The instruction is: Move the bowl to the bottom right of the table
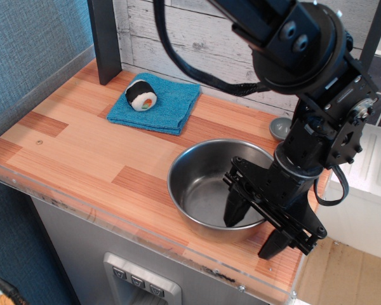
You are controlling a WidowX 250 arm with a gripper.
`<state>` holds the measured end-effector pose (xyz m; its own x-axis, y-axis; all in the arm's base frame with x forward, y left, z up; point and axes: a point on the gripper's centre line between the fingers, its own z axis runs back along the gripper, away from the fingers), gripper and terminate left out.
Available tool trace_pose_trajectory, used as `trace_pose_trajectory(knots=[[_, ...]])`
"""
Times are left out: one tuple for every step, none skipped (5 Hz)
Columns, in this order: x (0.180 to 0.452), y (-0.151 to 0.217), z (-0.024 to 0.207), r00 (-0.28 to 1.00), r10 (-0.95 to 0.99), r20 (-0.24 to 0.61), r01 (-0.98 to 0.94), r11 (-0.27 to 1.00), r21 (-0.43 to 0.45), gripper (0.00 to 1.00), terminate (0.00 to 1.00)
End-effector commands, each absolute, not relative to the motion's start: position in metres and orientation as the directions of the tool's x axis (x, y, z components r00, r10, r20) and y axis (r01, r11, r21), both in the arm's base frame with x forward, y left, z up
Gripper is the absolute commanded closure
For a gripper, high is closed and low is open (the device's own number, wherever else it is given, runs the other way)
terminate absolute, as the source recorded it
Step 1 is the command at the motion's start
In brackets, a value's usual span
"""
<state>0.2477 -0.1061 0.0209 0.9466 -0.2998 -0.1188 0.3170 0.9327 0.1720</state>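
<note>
Observation.image shows the bowl [219, 189] resting at the bottom right of the table [82, 152], so the task looks nearly done, with the gripper [257, 222] spread open astride its rim.

Front left: the surface [70, 152] is bare wood here, open for passing.
Back left: a dark post [105, 38] and a blue cloth [168, 105] with a sushi roll [140, 94] on it.
Front right: the bowl [203, 184] and the tool [254, 223] fill this corner.
Back right: a small grey scoop [280, 127], partly hidden behind the arm.
</note>
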Motion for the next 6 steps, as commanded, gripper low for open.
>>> trace_pose_trajectory(knots=[[0.249, -0.106, 0.047, 0.953, -0.301, -0.035, 0.302, 0.938, 0.167, 0.0, 0.0], [0.248, -0.104, 0.066, 0.959, -0.282, 0.009, 0.277, 0.949, 0.152, 0.0, 0.0], [0.249, -0.099, 0.087, 0.968, -0.242, 0.062, 0.236, 0.967, 0.095, 0.0, 0.0], [0.247, -0.096, 0.107, 0.969, -0.229, 0.09, 0.223, 0.973, 0.065, 0.0, 0.0], [0.24, -0.089, 0.132, 0.966, -0.218, 0.138, 0.203, 0.972, 0.117, 0.0, 0.0], [0.24, -0.089, 0.132, 0.966, -0.218, 0.138, 0.203, 0.972, 0.117, 0.0, 0.0]])
